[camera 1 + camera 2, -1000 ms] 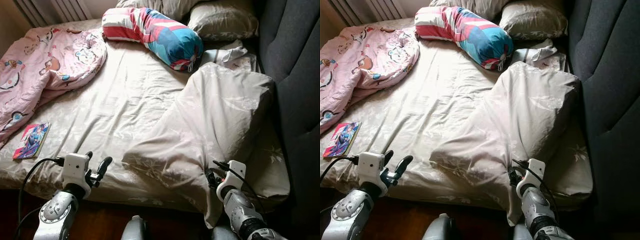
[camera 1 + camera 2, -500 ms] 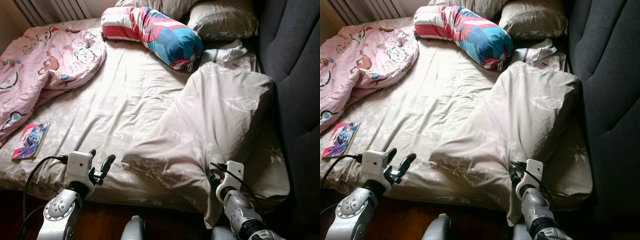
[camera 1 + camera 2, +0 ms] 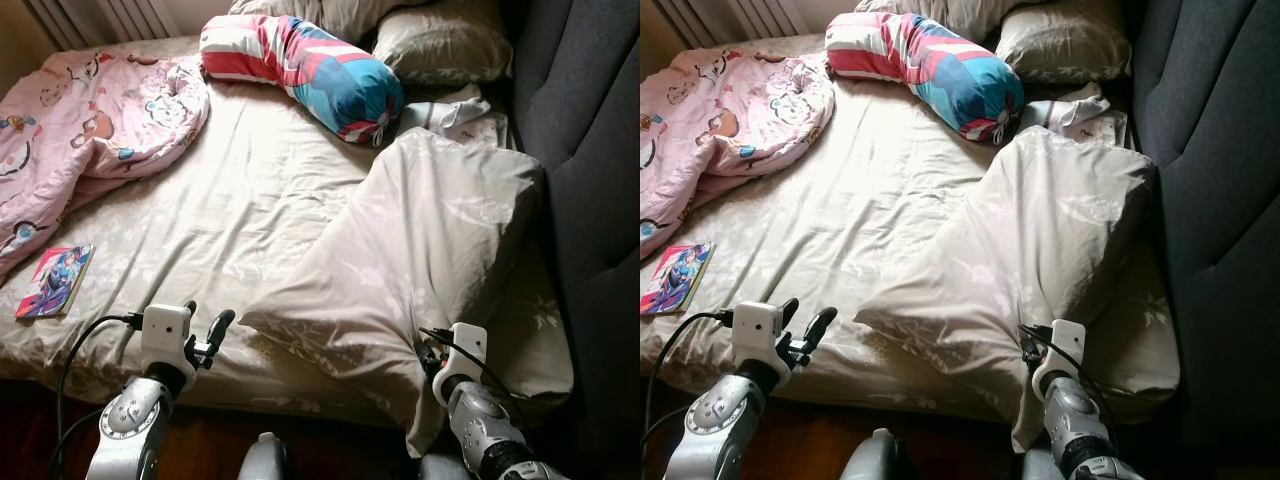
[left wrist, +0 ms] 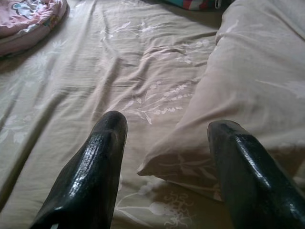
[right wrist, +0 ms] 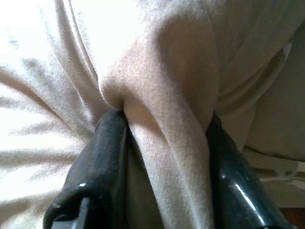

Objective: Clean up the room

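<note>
A beige floral duvet lies bunched on the right half of the bed, its near corner hanging over the front edge. My right gripper is open around a fold of that duvet at the corner. My left gripper stands open above the bed's front edge, just left of the duvet's near-left corner; its fingers hold nothing. A pink cartoon-print blanket is heaped at the far left. A striped bolster pillow lies across the head of the bed.
A thin colourful book lies on the sheet near the front left edge. Two beige pillows sit at the far end. A dark padded headboard runs along the right. Dark wood floor shows below the bed.
My left gripper has edged right and forward toward the duvet's near-left corner. The camera has shifted slightly. My right gripper stands open around a fold of the duvet.
</note>
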You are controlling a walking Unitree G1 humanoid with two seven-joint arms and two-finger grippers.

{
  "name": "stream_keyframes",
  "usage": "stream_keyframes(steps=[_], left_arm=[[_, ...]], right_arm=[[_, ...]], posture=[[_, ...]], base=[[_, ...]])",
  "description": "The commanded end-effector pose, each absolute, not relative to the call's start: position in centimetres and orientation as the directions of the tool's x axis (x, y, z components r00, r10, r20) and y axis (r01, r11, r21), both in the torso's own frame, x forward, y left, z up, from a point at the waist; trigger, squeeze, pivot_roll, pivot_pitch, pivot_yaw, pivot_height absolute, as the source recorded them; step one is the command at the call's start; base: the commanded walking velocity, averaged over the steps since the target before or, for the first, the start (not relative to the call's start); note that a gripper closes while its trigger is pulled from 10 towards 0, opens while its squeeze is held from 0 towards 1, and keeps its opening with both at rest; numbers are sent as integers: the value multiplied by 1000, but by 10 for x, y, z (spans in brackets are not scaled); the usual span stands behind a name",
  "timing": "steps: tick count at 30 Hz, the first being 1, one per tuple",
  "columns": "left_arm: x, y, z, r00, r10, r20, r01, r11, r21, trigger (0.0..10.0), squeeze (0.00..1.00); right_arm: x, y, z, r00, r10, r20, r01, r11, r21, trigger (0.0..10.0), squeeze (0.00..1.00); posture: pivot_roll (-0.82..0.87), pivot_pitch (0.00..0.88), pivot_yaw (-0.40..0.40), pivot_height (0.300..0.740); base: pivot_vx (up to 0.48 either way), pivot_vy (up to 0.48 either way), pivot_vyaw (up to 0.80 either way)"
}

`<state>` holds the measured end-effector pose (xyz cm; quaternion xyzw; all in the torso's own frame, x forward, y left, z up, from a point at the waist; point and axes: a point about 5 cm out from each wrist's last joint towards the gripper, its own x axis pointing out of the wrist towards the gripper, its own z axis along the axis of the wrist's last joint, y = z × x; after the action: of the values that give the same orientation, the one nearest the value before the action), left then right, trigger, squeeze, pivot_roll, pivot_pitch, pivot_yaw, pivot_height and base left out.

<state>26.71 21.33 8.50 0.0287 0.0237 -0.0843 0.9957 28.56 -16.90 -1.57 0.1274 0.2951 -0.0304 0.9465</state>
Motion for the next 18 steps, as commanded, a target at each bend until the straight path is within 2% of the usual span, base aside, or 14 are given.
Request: stream_keyframes(steps=[1, 6, 10, 12, 16, 17, 18], left_arm=[[264, 219, 79, 987, -141, -75, 146, 988, 57, 10000, 0], [270, 219, 76, 989, -128, -72, 131, 990, 48, 10000, 0], [272, 219, 75, 990, -124, -72, 128, 991, 47, 10000, 0], [275, 218, 75, 990, -121, -68, 124, 991, 44, 10000, 0], [275, 218, 75, 990, -121, -68, 124, 991, 44, 10000, 0], [278, 218, 74, 992, -114, -61, 117, 992, 39, 10000, 0], [278, 218, 74, 992, -114, -61, 117, 992, 39, 10000, 0]], right_arm=[[266, -170, -34, 761, 3, -648, 162, 967, 195, 0, 0], [281, -203, -15, 807, -156, -570, 226, 973, 54, 0, 0], [285, -219, -6, 815, -238, -528, 262, 965, -31, 0, 0], [287, -239, 3, 808, -331, -487, 320, 941, -109, 0, 0], [287, -239, 3, 808, -331, -487, 320, 941, -109, 0, 0], [290, -267, 19, 794, -449, -410, 382, 893, -239, 0, 0], [290, -267, 19, 794, -449, -410, 382, 893, -239, 0, 0]], posture=[[7, 154, 134, 661], [-34, 132, 130, 661], [-40, 129, 128, 661], [-54, 116, 121, 661], [-54, 116, 121, 661], [-65, 103, 114, 661], [-65, 103, 114, 661]], base=[[0, 0, 0], [0, 0, 0], [0, 0, 0], [0, 0, 0], [0, 0, 0], [0, 0, 0], [0, 0, 0]])
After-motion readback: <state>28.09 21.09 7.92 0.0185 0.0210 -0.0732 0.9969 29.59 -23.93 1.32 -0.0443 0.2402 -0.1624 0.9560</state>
